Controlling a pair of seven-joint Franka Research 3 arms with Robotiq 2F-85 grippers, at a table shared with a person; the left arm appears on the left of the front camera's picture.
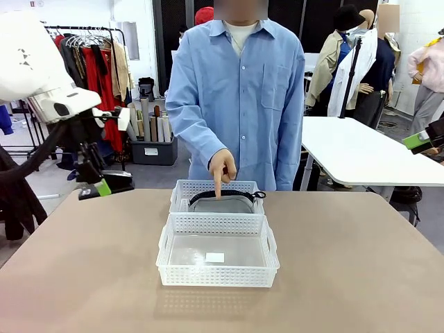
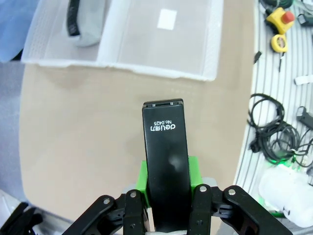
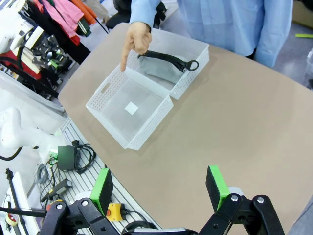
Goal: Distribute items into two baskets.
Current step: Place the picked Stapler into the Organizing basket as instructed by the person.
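My left gripper (image 1: 104, 186) hangs above the table's far left corner, shut on a small black stapler (image 2: 165, 156) that stands out past its green pads (image 2: 142, 177). Two white baskets sit end to end at mid-table. The near basket (image 1: 217, 279) holds nothing but a white label. In the far basket (image 1: 182, 190) lies the grey pouch (image 1: 222, 204) with its black strap. The person's hand (image 1: 220, 170) points an index finger down into the far basket. My right gripper (image 3: 159, 188) is open and empty, high above the table's right side, far from the baskets (image 3: 105, 89).
The tan table (image 1: 347, 263) has bare room left, right and in front of the baskets. Cables and a yellow stop button (image 2: 279, 17) lie on a grey strip along the robot's side. A clothes rack (image 1: 90, 55) stands back left, a white table (image 1: 361, 149) back right.
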